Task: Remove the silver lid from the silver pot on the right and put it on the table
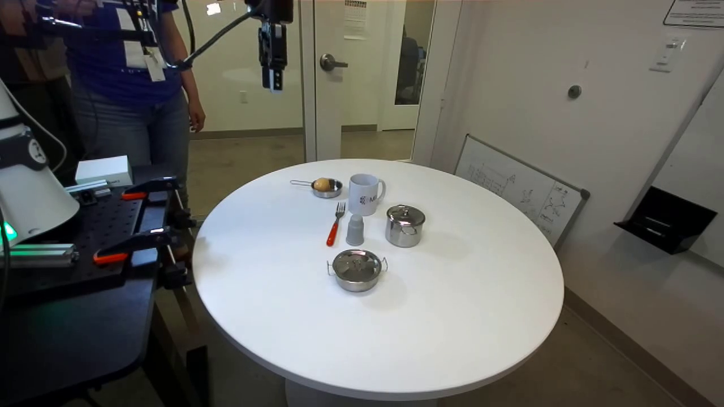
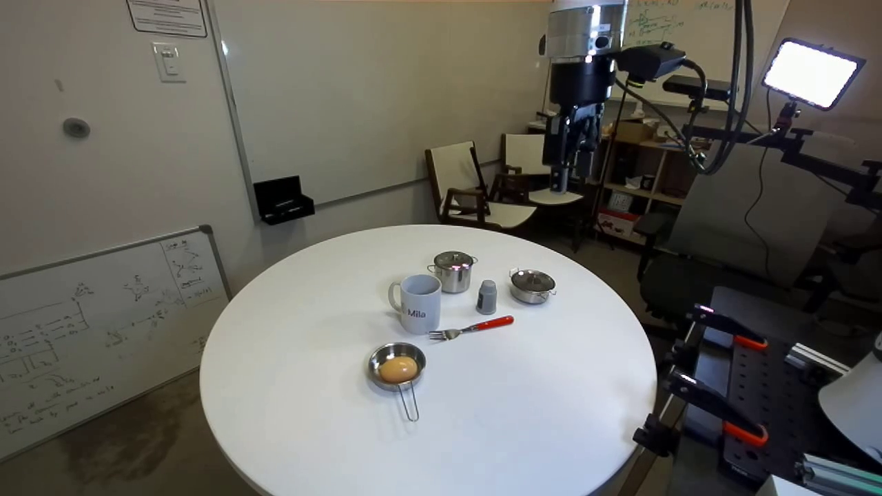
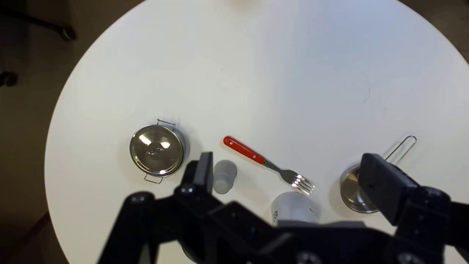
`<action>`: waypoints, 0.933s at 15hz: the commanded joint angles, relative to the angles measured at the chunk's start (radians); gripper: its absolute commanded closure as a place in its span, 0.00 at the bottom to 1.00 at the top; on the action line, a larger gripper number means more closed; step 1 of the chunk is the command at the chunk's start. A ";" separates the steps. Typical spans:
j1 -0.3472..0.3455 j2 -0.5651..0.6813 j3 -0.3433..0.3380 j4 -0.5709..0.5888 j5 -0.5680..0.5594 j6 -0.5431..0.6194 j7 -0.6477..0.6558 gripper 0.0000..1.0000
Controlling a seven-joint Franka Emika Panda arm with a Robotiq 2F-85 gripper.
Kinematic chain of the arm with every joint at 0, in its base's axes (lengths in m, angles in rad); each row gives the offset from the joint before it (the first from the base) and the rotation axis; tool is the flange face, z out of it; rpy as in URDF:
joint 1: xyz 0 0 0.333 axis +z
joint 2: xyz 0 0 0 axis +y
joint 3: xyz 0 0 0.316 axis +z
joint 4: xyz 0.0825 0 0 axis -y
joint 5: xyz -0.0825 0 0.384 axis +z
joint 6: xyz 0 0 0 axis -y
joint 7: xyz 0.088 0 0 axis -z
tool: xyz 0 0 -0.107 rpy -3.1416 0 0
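Spread wide, the hand point(image 2: 569, 176) hangs upper right in an exterior view. Near centre, the silver lid point(image 2: 453, 259) covers the silver pot point(image 2: 456, 281) on the table point(image 2: 310, 399).

Round silver lid point(image 1: 405, 214), seated on upright cylindrical silver pot point(image 1: 404, 234), standing on white table point(image 1: 469, 316)

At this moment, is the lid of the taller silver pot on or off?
On: in both exterior views, the silver lid covers the top of the silver pot, with no opening visible.
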 commanded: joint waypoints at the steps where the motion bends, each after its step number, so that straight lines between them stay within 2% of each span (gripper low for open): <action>1: 0.014 0.174 -0.031 0.078 0.110 0.117 -0.019 0.00; 5: 0.017 0.364 -0.027 0.177 0.262 0.280 -0.060 0.00; 8: 0.018 0.510 -0.038 0.271 0.205 0.377 0.001 0.00; 10: 0.018 0.606 -0.047 0.354 0.191 0.400 -0.014 0.00; 14: 0.058 0.774 -0.078 0.558 0.140 0.347 0.033 0.00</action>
